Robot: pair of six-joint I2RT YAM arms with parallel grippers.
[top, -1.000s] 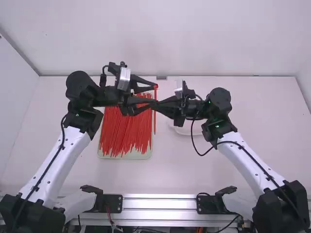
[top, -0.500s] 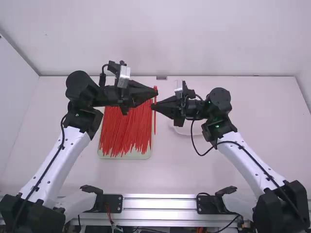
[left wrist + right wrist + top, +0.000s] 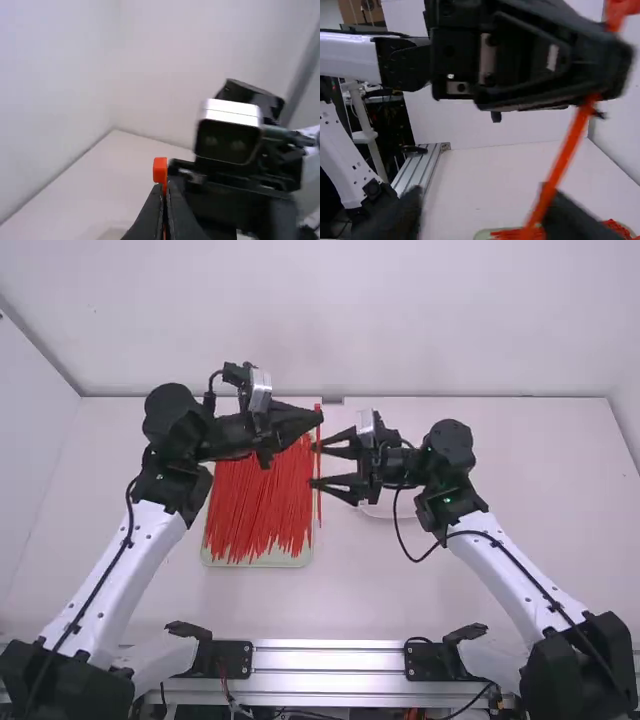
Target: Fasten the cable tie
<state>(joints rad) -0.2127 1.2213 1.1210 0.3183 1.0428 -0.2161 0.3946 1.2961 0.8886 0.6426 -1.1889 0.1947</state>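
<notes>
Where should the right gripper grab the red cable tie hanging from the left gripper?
Mid-strap, below the left gripper, coming sideways from the right arm's side. The cable tie hangs straight down, clamped near its head, and the open right gripper straddles it.

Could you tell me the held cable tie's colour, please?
The cable tie is red-orange, clearest in the right wrist view.

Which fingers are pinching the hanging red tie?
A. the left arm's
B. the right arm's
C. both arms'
A: the left arm's fingers are shut on the top of the tie, while the right arm's fingers stand open, one on each side of it.
</notes>
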